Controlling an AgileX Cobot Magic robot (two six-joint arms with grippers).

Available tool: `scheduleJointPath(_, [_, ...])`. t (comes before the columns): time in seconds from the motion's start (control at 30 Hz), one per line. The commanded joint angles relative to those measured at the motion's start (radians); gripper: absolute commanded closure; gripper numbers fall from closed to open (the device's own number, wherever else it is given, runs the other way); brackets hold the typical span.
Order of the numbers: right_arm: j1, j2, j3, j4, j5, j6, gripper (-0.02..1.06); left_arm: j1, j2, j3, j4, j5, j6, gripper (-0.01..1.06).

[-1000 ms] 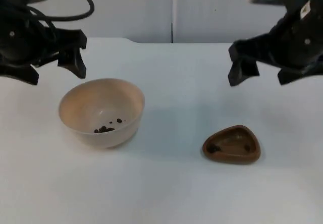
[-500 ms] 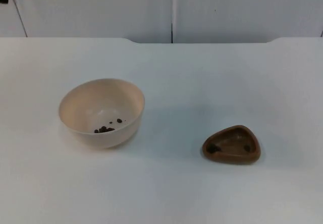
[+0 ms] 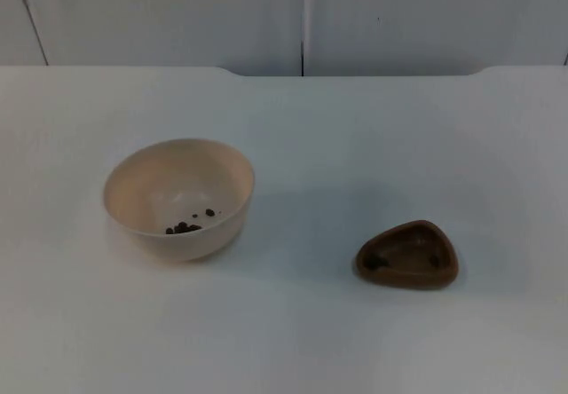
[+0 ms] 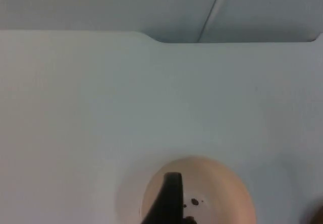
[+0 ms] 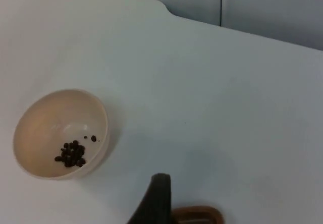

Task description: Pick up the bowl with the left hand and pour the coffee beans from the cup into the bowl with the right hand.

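Cream bowl [image 3: 178, 197], beans [image 3: 184, 226] already inside, sits toward the tabletop's left edge below the left gripper [image 4: 171, 204], brown cup [image 3: 408, 254] rightward below the right gripper [image 5: 157, 199]; finger state cannot be told.

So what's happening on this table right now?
Nothing is being handled at this moment. A cream bowl stands on the white table with a small heap of coffee beans in its bottom. To its right, apart from it, sits a brown, roughly triangular cup; whether any beans remain in it cannot be told. Both robot arms are pulled away, their wrist cameras looking down on the bowl from a distance. The pouring looks finished.
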Motion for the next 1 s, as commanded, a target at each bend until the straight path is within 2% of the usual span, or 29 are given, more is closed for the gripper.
scheduleJointPath(0.0, [-0.003,-0.045,-0.001,-0.001,0.031,-0.014,0.23,0.002,-0.057,0.034,0.004,0.012,0.011,0.26])
scheduleJointPath(0.23, [-0.003,-0.118,0.001,-0.001,0.090,-0.027,0.23,0.002,-0.134,0.043,0.004,0.067,0.030,0.26])
scheduleJointPath(0.5, [-0.003,-0.312,0.159,-0.001,0.035,-0.042,0.23,0.002,-0.256,0.043,0.004,0.115,0.030,0.26])
scheduleJointPath(0.67, [-0.003,-0.436,0.260,-0.001,0.035,-0.042,0.23,0.002,-0.335,0.043,0.004,0.167,0.036,0.26])
scheduleJointPath(0.97, [-0.003,-0.610,0.365,0.001,0.058,-0.042,0.23,0.002,-0.451,0.043,-0.004,0.256,0.071,0.26])
